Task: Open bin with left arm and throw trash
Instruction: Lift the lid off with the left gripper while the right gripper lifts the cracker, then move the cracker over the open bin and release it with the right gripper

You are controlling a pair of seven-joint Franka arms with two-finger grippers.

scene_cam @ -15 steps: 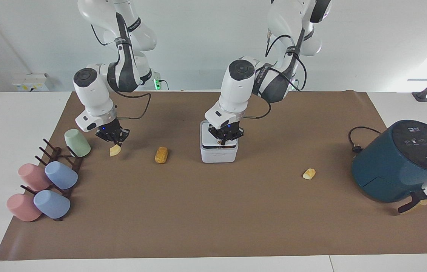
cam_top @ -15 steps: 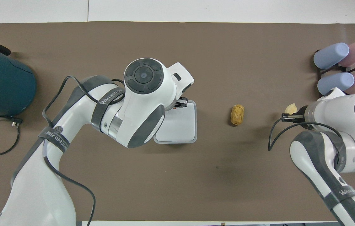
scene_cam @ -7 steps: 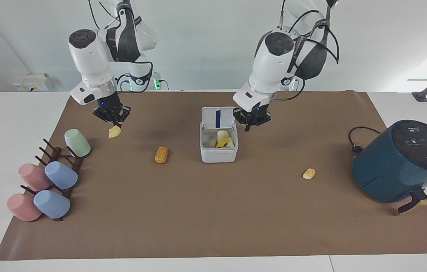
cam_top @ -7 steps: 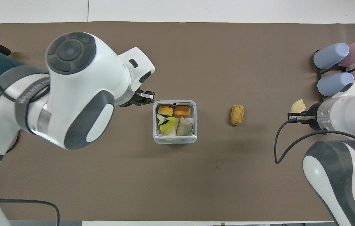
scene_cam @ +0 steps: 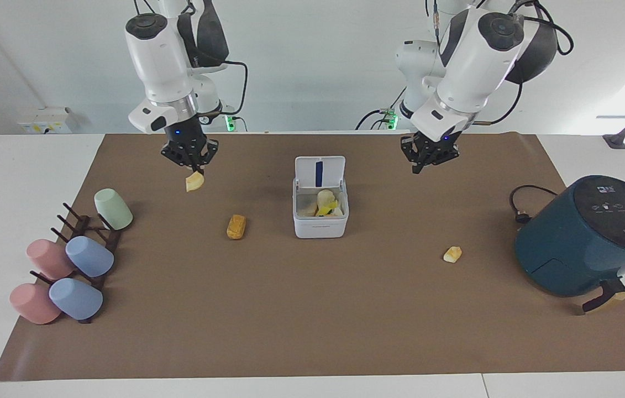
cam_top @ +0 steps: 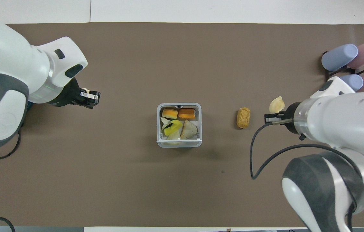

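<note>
The white bin (scene_cam: 320, 224) stands mid-table with its lid (scene_cam: 319, 171) flipped up; several food scraps lie inside. From overhead its rim (cam_top: 158, 125) frames them. My right gripper (scene_cam: 190, 160) is shut on the pale yellow wedge (scene_cam: 194, 181) and holds it in the air, over the mat between the cup rack and the bin; the wedge also shows overhead (cam_top: 276, 104). The orange-brown bread lump (scene_cam: 236, 226) (cam_top: 243, 118) lies beside the bin. The small yellow-white chunk (scene_cam: 452, 254) lies toward the left arm's end. My left gripper (scene_cam: 428, 157) (cam_top: 90, 97) hangs raised, empty, over the mat there.
A dark teal air fryer (scene_cam: 583, 232) with a black cord (scene_cam: 522, 207) stands at the left arm's end. A dark rack (scene_cam: 88, 237) with pastel cups (scene_cam: 113, 209) stands at the right arm's end. The brown mat (scene_cam: 312, 309) covers the table.
The bin's lid has sprung open. My left gripper rose off it and moved toward the air fryer. My right gripper lifted the wedge off the mat and carried it toward the bin.
</note>
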